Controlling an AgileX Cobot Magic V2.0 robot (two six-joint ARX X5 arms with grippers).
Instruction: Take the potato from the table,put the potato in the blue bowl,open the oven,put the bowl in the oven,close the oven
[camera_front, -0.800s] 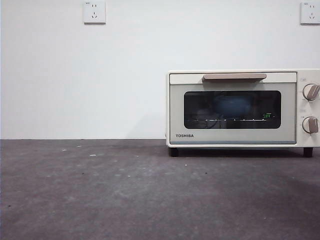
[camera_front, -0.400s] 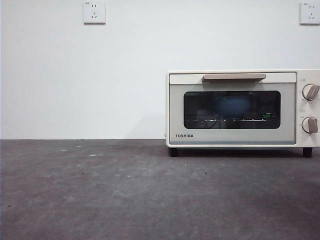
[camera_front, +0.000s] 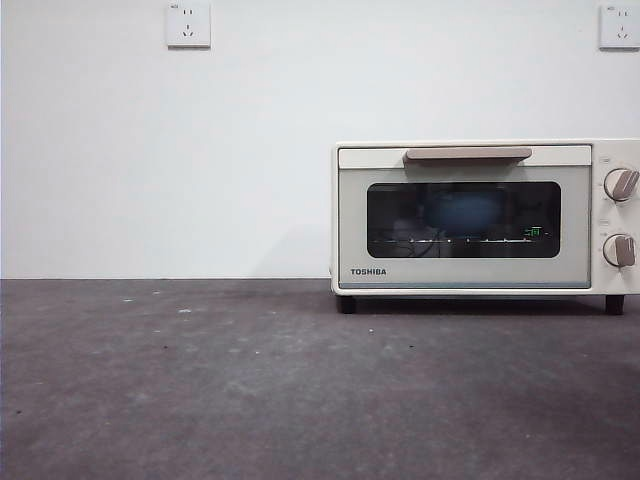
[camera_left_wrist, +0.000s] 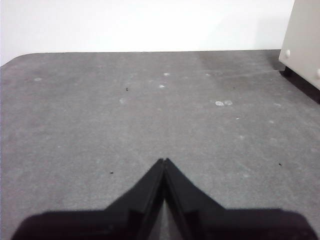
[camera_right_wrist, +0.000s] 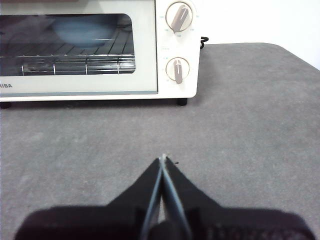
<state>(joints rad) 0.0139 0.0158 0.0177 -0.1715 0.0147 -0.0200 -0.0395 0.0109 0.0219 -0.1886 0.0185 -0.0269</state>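
Now shut: TOSHIBA toaster oven (camera_front: 485, 218) on bench (camera_front: 250, 380), blue bowl (camera_front: 466, 211) dimly visible behind dark glass door (camera_right_wrist: 75, 45), on rack. Potato not discernible. Left gripper (camera_left_wrist: 164, 161) and right gripper (camera_right_wrist: 162, 158) low over bench, fingers pressed together, holding nothing.

You see: oven (camera_front: 480, 215), cream-white, dark glass, tan handle; bowl (camera_front: 466, 210), blue; surface (camera_front: 250, 380), speckled dark grey.

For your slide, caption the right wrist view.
Closed gripper faces the shut oven, blue bowl visible inside on the rack.
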